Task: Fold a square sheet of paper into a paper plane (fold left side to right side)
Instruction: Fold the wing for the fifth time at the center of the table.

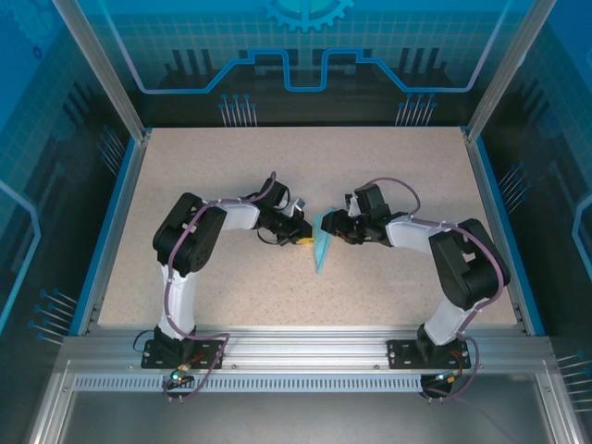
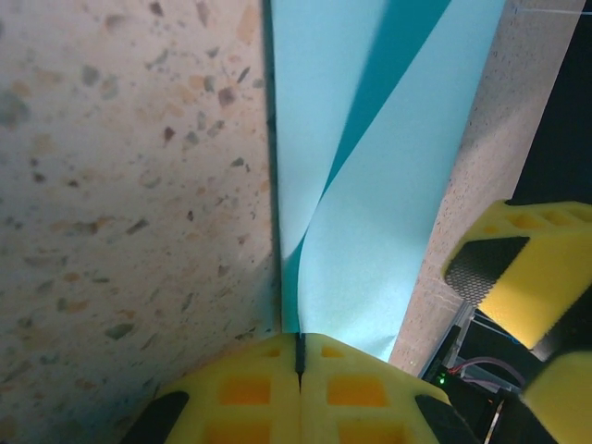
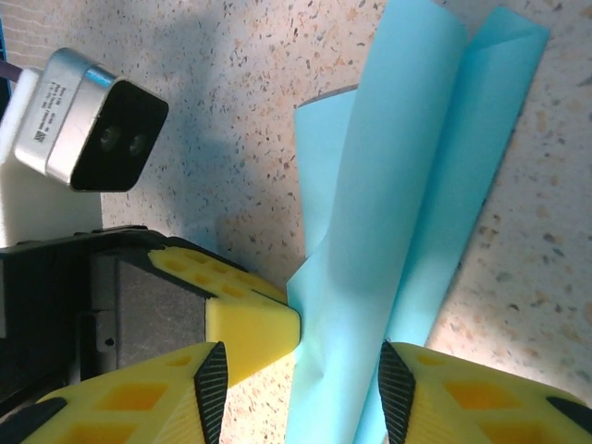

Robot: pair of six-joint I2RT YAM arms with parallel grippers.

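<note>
Left arm (image 1: 190, 240) and right arm (image 1: 462, 259), nearest the lens, are reaching inward over the speckled tabletop (image 1: 305, 166). Between their grippers the paper plane (image 3: 407, 185), a narrow creased light-blue strip, is lying on the surface. The left gripper (image 2: 299, 347) is pinching the paper in fully closed jaws. The right gripper (image 3: 301, 388) is straddling it with parted jaws, one pad (image 3: 211, 388) standing apart from the paper.

Entry: printed label (image 3: 48, 120) on the side of the silver camera (image 3: 97, 129), up and left of my right gripper (image 3: 301, 384). Small print, too blurred to read. Nothing else legible.
</note>
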